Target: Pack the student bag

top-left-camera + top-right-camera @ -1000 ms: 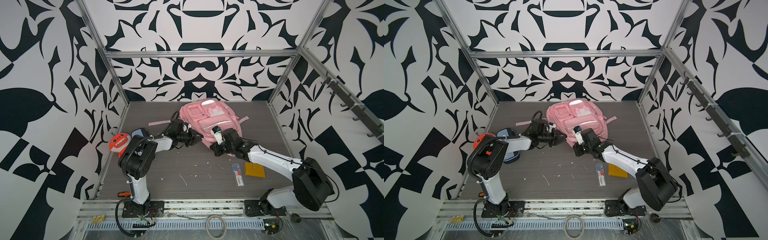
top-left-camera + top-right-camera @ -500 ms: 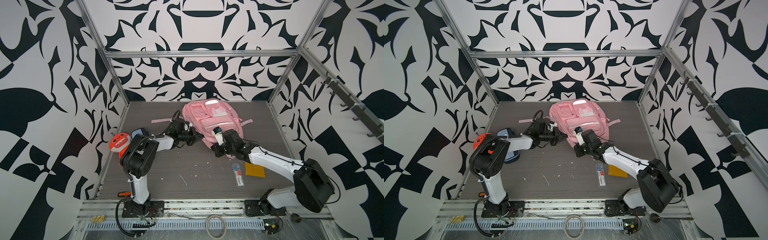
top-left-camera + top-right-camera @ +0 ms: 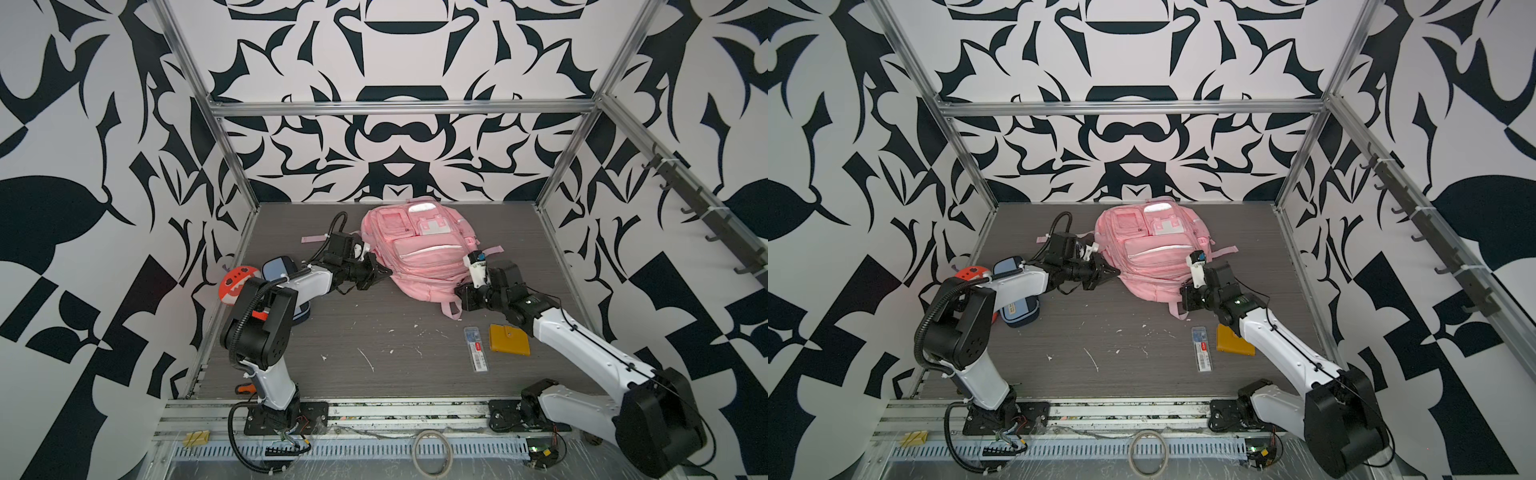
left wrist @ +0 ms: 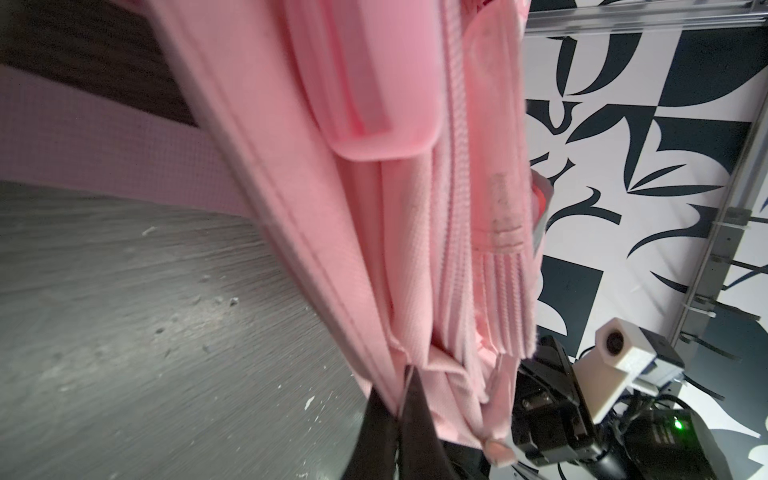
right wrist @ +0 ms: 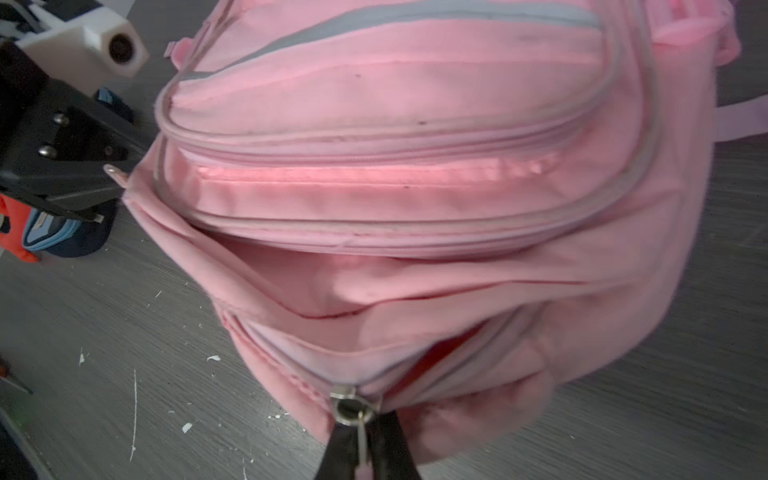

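The pink student bag (image 3: 419, 253) (image 3: 1154, 253) lies front-up on the grey table, toward the back. My left gripper (image 3: 388, 272) (image 3: 1117, 273) is at the bag's left side. In the left wrist view this gripper (image 4: 405, 374) is shut on a pinched seam of the bag (image 4: 374, 166). My right gripper (image 3: 459, 291) (image 3: 1183, 299) is at the bag's near right corner. In the right wrist view it (image 5: 363, 419) is shut on the pull tab of a metal zip slider (image 5: 351, 403). Beside the slider the zip gapes slightly.
An orange-red plush toy (image 3: 232, 282) and a blue pencil case (image 3: 276, 268) lie by the left wall, behind my left arm. A yellow wallet (image 3: 509, 338) and a clear slim packet (image 3: 476, 349) lie under my right arm. White crumbs dot the table.
My left gripper has closed on the bag's side seam. The bag has shifted slightly. My right gripper has stayed shut on the zip pull.
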### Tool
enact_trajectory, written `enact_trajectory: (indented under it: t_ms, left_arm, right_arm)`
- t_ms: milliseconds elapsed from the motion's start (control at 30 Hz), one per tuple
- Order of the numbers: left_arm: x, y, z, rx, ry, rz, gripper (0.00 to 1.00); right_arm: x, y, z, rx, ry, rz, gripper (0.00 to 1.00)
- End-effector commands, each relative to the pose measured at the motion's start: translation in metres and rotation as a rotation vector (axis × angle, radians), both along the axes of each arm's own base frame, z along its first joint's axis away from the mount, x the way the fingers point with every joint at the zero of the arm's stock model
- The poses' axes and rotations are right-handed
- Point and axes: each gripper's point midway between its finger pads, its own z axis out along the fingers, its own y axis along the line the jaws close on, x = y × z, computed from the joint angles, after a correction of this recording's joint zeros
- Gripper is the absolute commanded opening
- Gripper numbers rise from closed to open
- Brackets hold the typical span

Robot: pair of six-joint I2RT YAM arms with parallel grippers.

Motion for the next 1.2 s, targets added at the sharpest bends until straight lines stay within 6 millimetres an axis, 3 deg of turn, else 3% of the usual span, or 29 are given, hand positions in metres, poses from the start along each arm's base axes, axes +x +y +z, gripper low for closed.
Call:
enact_trajectory:
  t_ms: [0,133,233,333,367,400,600,700,833,1067,1167]
  left_arm:
    - [0.037,0.051,-0.007,0.124,-0.043,0.149,0.00]
    - [0.047,0.061,-0.002,0.159,-0.062,0.155,0.00]
    - [0.048,0.052,0.010,0.209,-0.099,0.091,0.01]
    - [0.032,0.036,0.017,0.256,-0.096,0.001,0.71]
    - [0.023,0.033,0.019,0.278,-0.092,-0.025,0.90]
    - [0.013,0.031,0.019,0.296,-0.084,-0.045,0.98]
    - [-0.059,0.026,0.012,0.325,0.009,-0.131,0.99]
    - [-0.080,0.018,0.012,0.277,0.050,-0.150,1.00]
    - [-0.071,0.008,0.018,0.211,0.038,-0.095,1.00]
    - [-0.041,-0.010,0.032,0.155,0.015,-0.071,1.00]
    - [-0.038,-0.014,0.021,0.143,0.055,-0.061,0.87]
  right_arm:
    - [0.002,-0.036,0.004,-0.086,-0.015,-0.090,0.00]
    - [0.002,-0.032,0.004,-0.116,-0.010,-0.028,0.00]
    - [0.005,-0.013,0.008,-0.102,-0.022,0.052,0.00]
    - [0.012,0.007,0.017,-0.085,-0.057,0.110,0.00]
    - [0.015,0.015,0.021,-0.075,-0.066,0.125,0.00]
    - [0.017,0.021,0.023,-0.067,-0.072,0.136,0.00]
    - [0.031,0.070,0.036,0.002,-0.105,0.187,0.00]
    - [0.030,0.100,0.039,0.018,-0.108,0.236,0.00]
    - [0.022,0.133,0.037,0.037,-0.088,0.301,0.00]
    - [-0.002,0.165,0.027,0.060,-0.058,0.372,0.00]
    - [-0.006,0.169,0.023,0.097,-0.057,0.352,0.00]
